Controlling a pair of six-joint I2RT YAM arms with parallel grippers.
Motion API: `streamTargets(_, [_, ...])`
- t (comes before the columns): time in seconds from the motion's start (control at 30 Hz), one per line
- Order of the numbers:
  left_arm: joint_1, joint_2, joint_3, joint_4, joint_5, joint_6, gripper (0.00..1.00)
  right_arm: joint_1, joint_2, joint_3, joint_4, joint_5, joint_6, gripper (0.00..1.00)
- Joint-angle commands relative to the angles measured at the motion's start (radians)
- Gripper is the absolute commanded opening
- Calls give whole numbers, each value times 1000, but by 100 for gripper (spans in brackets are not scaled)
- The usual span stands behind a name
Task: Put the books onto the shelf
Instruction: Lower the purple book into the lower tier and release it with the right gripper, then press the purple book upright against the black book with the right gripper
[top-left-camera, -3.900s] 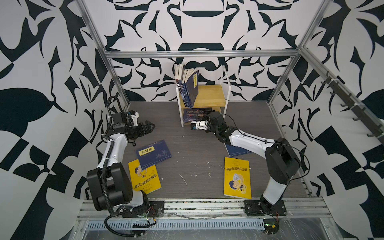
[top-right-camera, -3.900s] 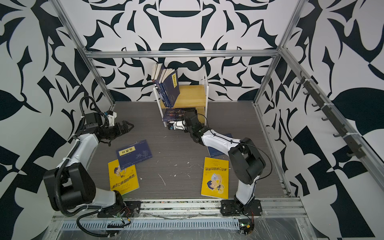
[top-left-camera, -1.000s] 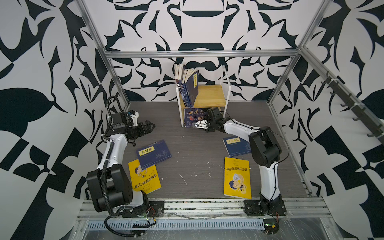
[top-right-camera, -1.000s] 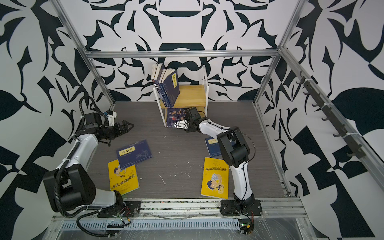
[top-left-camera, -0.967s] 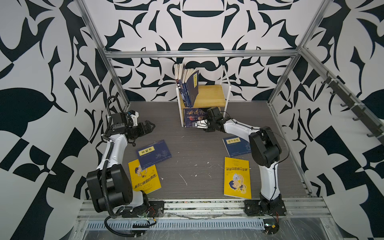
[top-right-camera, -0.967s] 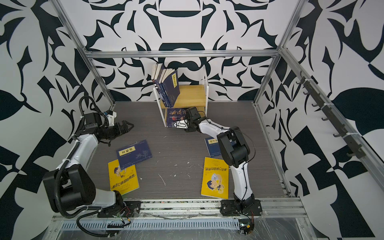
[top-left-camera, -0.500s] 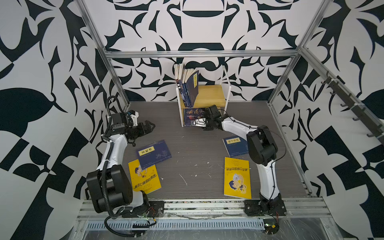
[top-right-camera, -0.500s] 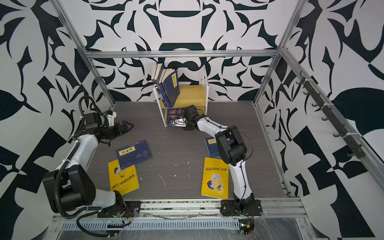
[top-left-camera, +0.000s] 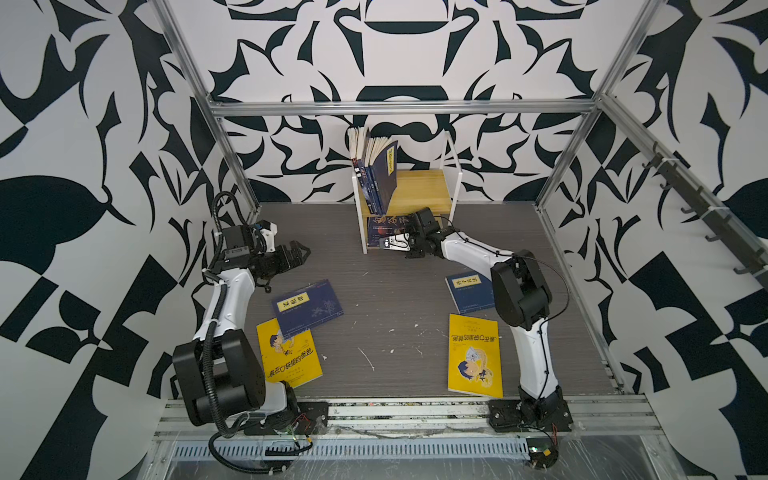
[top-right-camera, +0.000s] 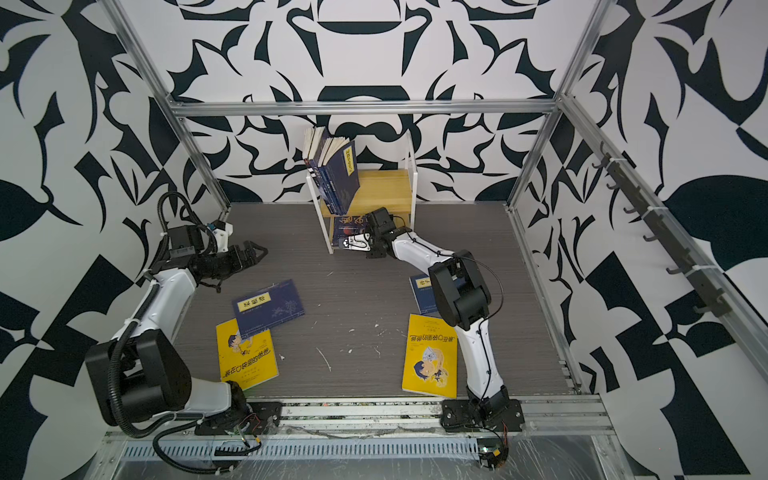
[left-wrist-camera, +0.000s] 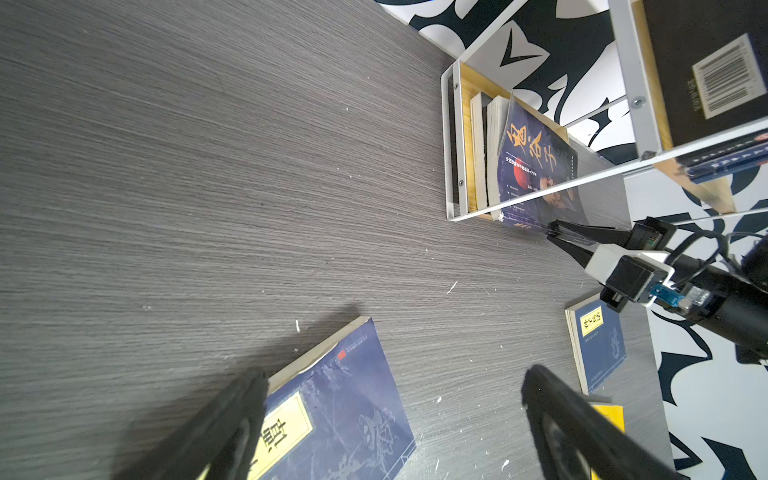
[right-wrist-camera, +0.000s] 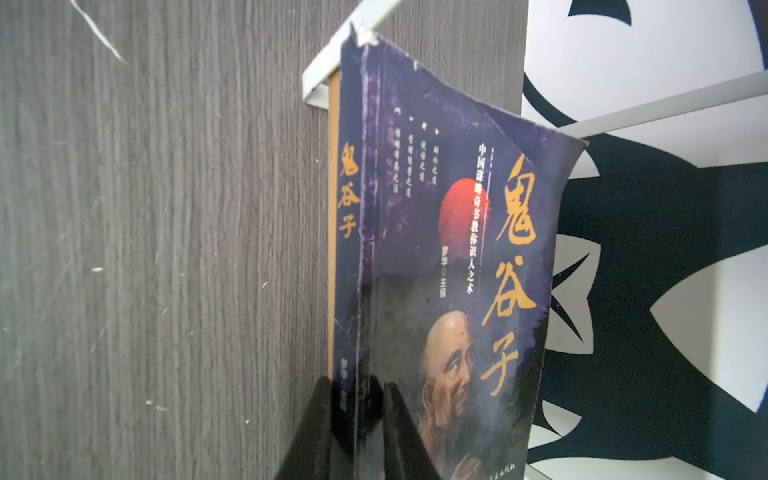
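Shelf: the shelf (top-left-camera: 419, 191) stood at 12 o'clock of the floor (top-left-camera: 395, 291) in both top views, with the upper books (top-left-camera: 380, 174) leaning on its top board.
Floor books: a navy book (top-left-camera: 309, 307) overlapped a yellow book (top-left-camera: 289, 355) toward 8 o'clock. A second navy book (top-left-camera: 469, 291) and a second yellow book (top-left-camera: 473, 353) lay toward 4 o'clock, all well apart from the shelf.
Portrait book: the portrait book (right-wrist-camera: 449, 249) lay flat at the front of the lower tier, cover facing up.
Long axis: it ran 9 to 3 across the shelf front, stretching toward 9 o'clock from the right gripper (right-wrist-camera: 357, 390) and in line with its reach.
Right gripper: slightly open at the book's 3 o'clock end, spine between the fingers. This arm was plainly the nearer.
Left gripper: the left gripper (top-left-camera: 301, 253) hung wide open and empty near 9 o'clock, well apart from the shelf.
Next move: probably a short push toward 12 o'clock to seat the book.
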Motion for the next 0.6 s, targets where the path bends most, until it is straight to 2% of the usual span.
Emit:
streamTargets(0.0, [3, -22, -14, -9, 18, 4, 100, 1, 6, 57, -4, -15, -12, 18])
streamTargets(0.1, [5, -22, -15, -9, 18, 4, 100, 1, 2, 70, -33, -15, -20, 19])
streamTargets(0.3, [3, -18, -14, -8, 18, 4, 100, -26, -44, 68, -146, -61, -9, 34])
streamTargets(0.57, [3, -15, -12, -9, 16, 2, 100, -61, -55, 40, -186, -85, 19, 37])
